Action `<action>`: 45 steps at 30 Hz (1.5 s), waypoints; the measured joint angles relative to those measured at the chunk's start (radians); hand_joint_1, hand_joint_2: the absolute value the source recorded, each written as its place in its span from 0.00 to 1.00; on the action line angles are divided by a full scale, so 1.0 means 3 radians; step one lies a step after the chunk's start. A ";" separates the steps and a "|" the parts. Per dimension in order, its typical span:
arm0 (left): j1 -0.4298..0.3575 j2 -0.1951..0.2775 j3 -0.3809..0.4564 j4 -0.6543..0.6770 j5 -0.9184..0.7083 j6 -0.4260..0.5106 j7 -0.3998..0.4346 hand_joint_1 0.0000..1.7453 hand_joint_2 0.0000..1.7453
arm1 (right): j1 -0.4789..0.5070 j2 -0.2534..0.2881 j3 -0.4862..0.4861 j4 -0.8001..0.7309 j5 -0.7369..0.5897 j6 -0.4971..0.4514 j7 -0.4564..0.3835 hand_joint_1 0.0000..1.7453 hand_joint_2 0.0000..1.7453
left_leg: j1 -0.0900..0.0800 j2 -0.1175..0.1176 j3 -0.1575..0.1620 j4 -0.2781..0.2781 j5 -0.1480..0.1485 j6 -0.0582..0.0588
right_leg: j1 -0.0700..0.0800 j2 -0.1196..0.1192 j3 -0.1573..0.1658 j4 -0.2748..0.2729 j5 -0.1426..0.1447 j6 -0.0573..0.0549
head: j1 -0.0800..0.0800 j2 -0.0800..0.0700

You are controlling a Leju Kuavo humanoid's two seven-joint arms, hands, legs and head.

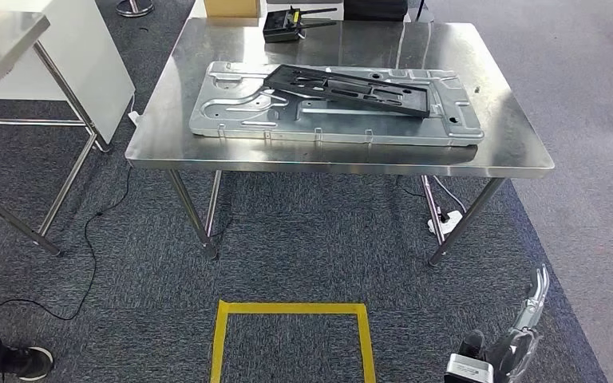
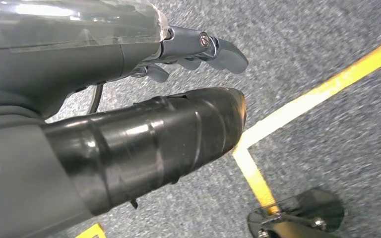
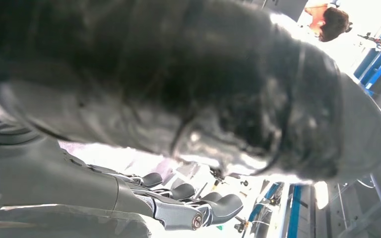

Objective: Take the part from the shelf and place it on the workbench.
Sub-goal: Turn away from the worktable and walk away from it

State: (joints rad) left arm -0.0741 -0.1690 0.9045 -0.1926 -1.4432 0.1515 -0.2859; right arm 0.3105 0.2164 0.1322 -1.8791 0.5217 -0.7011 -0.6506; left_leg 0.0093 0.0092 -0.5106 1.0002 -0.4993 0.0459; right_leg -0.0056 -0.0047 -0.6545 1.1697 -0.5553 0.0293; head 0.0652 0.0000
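Note:
A long black flat part [image 1: 351, 88] lies slantwise on a silver stamped metal panel [image 1: 335, 108], which rests on the steel workbench [image 1: 511, 152] ahead of me. My right hand [image 1: 520, 329] hangs low at the bottom right, well short of the bench, fingers stretched out and holding nothing. The right wrist view has the same hand's fingers [image 3: 188, 201] loosely apart and empty. My left hand [image 2: 168, 139] hangs over grey carpet, thumb and fingers apart, with nothing in it.
A yellow tape square [image 1: 291, 307] marks the carpet in front of the bench. A second steel table [image 1: 0, 40] stands at the left. A black antenna device [image 1: 283, 24] sits at the bench's far edge. A person's shoe [image 1: 24, 363] is at bottom left.

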 joint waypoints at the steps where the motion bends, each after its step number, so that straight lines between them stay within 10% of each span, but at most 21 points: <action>1: 0.0000 0.0000 0.0000 0.0000 0.0001 0.0001 0.0009 0.00 0.00 | 0.0001 0.0000 0.0000 0.0000 0.0002 0.0000 0.0000 0.00 0.00 | -0.0002 0.0002 -0.0029 0.0003 0.0023 0.0007 | -0.0005 0.0002 -0.0061 0.0209 -0.0132 0.0010 | 0.0000 0.0000; 4: 0.0001 0.0000 0.0000 0.0000 0.0004 0.0004 0.0024 0.00 0.00 | 0.0002 -0.0001 -0.0001 0.0000 0.0002 0.0000 0.0002 0.00 0.00 | -0.0004 0.0005 -0.0118 0.0026 0.0083 -0.0002 | -0.0023 0.0002 -0.0011 0.0379 -0.0162 0.0024 | 0.0000 0.0000; 9: -0.0001 0.0000 0.0001 0.0000 0.0005 0.0004 0.0030 0.00 0.00 | -0.0004 -0.0002 -0.0002 -0.0004 0.0002 0.0000 -0.0002 0.00 0.00 | -0.0008 0.0000 -0.0196 0.0066 0.0144 -0.0072 | -0.0005 0.0011 0.0559 -0.0535 0.0084 -0.0024 | -0.0002 0.0000; 13: 0.0000 0.0001 0.0004 0.0000 0.0005 0.0004 0.0033 0.00 0.00 | -0.0003 -0.0001 -0.0002 -0.0005 0.0000 0.0000 -0.0009 0.00 0.00 | 0.0001 -0.0005 -0.0251 0.0130 0.0102 -0.0154 | -0.0006 0.0000 0.0503 -0.0596 0.0166 -0.0113 | -0.0006 0.0000; 18: 0.0006 0.0000 0.0022 0.0000 0.0005 0.0008 0.0035 0.00 0.00 | -0.0001 0.0001 -0.0003 -0.0002 -0.0004 0.0001 -0.0011 0.00 0.00 | 0.0010 -0.0009 -0.0489 0.0933 -0.0423 -0.0186 | 0.0011 -0.0024 0.0338 -0.0581 0.0281 -0.0175 | -0.0011 0.0000; 24: -0.0004 0.0003 0.0043 0.0000 0.0004 0.0013 0.0048 0.00 0.00 | -0.0003 0.0001 -0.0005 0.0000 -0.0010 0.0001 -0.0010 0.00 0.00 | -0.0015 -0.0011 0.0126 0.0046 -0.0144 -0.0127 | 0.0024 -0.0025 0.0176 -0.0462 0.0355 -0.0113 | -0.0010 0.0000; 28: -0.0001 0.0006 0.0055 0.0000 0.0014 0.0010 0.0093 0.00 0.00 | -0.0004 -0.0004 -0.0018 0.0005 -0.0008 0.0001 0.0026 0.00 0.00 | -0.0007 -0.0002 0.0067 -0.0001 -0.0075 -0.0043 | 0.0024 -0.0012 0.0134 -0.0413 0.0348 -0.0036 | -0.0006 0.0000; 32: -0.0009 0.0010 0.0056 0.0000 0.0014 0.0004 0.0116 0.00 0.00 | -0.0015 -0.0038 -0.0094 0.0083 0.0012 0.0000 0.0151 0.00 0.00 | 0.0000 0.0010 -0.0057 -0.0010 0.0036 0.0021 | -0.0013 0.0004 -0.0079 0.0245 -0.0160 0.0029 | -0.0002 0.0000; 34: -0.0006 0.0011 0.0057 0.0000 0.0011 0.0003 0.0123 0.00 0.00 | -0.0031 -0.0064 -0.0162 0.0170 -0.0003 0.0001 0.0230 0.00 0.00 | -0.0002 0.0010 -0.0122 -0.0004 0.0089 0.0014 | -0.0030 0.0004 -0.0067 0.0416 -0.0187 0.0048 | -0.0002 0.0000; 39: -0.0007 0.0011 0.0057 0.0000 -0.0017 0.0000 0.0126 0.00 0.00 | -0.0216 -0.0102 -0.0541 0.0659 -0.0175 0.0163 0.0361 0.00 0.00 | -0.0008 0.0005 -0.0228 0.0029 0.0179 -0.0054 | -0.0034 0.0011 0.0575 -0.0533 0.0092 0.0016 | -0.0005 0.0000; 43: -0.0008 0.0011 0.0058 0.0000 -0.0030 -0.0007 0.0123 0.00 0.00 | -0.0477 -0.0136 -0.1034 0.1458 -0.0200 0.0334 0.0250 0.00 0.00 | 0.0005 0.0002 -0.0274 0.0056 0.0198 -0.0139 | -0.0016 0.0006 0.0540 -0.0628 0.0159 -0.0081 | -0.0005 0.0000; 45: -0.0002 0.0011 0.0058 0.0000 -0.0034 -0.0016 0.0122 0.00 0.00 | -0.0602 -0.0147 -0.1260 0.1854 -0.0167 0.0379 0.0221 0.00 0.00 | 0.0013 -0.0003 -0.0372 0.0282 -0.0022 -0.0163 | -0.0022 -0.0005 0.0480 -0.0646 0.0222 -0.0136 | -0.0008 0.0000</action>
State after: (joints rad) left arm -0.0745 -0.1656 0.9220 -0.1926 -1.4534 0.1468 -0.2493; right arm 0.1298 0.1724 -0.2458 -1.3230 0.4716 -0.5875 -0.5842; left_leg 0.0130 0.0082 -0.6222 1.0849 -0.5059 -0.0029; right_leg -0.0123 -0.0063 -0.5105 0.9758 -0.4886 -0.0114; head 0.0629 0.0000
